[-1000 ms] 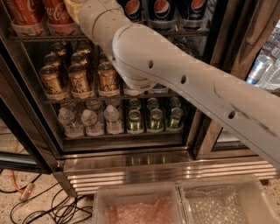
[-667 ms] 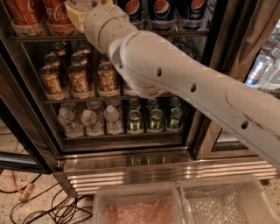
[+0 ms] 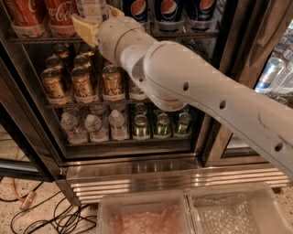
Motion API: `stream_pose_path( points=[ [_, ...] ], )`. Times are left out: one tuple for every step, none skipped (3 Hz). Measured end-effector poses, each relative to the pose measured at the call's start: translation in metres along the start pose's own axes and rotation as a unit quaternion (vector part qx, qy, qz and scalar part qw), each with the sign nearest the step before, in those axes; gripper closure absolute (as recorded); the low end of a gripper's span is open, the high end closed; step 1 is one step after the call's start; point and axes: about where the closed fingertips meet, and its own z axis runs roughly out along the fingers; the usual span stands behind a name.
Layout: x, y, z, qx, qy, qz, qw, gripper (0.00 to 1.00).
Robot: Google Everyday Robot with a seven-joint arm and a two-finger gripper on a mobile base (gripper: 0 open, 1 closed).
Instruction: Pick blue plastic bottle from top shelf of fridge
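Clear plastic bottle with pale blue label (image 3: pixel 91 8) seen in front of thin dark wire top shelf (image 3: pixel 32 40) of stainless-steel glass-door fridge (image 3: pixel 137 176), at 11 o'clock; gripper (image 3: pixel 94 23) placed at bottle base; spread or pinching cannot be told.

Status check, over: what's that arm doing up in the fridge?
Gripper up at top shelf, right at blue plastic bottle. Coca-Cola bottles crowd one side, Pepsi bottles the other.

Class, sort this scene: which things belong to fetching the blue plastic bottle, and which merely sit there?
Job: blue plastic bottle; top shelf; fridge; gripper, at the bottle's base.
Bystanders: Coca-Cola bottles; Pepsi bottles; gold cans; green cans; floor cables.
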Motion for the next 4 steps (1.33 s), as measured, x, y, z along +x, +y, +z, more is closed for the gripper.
stream_pose_path(
  points=[
    [0.001,0.005,-0.011,-0.045,-0.007,0.012,0.9989,1.00],
    [0.006,0.017,-0.018,-0.104,-0.008,0.028,0.9941,1.00],
    [0.016,0.028,-0.024,-0.152,0.000,0.043,0.9874,1.00],
    [0.028,0.033,-0.033,-0.180,0.010,0.063,0.9816,1.00]
  ],
)
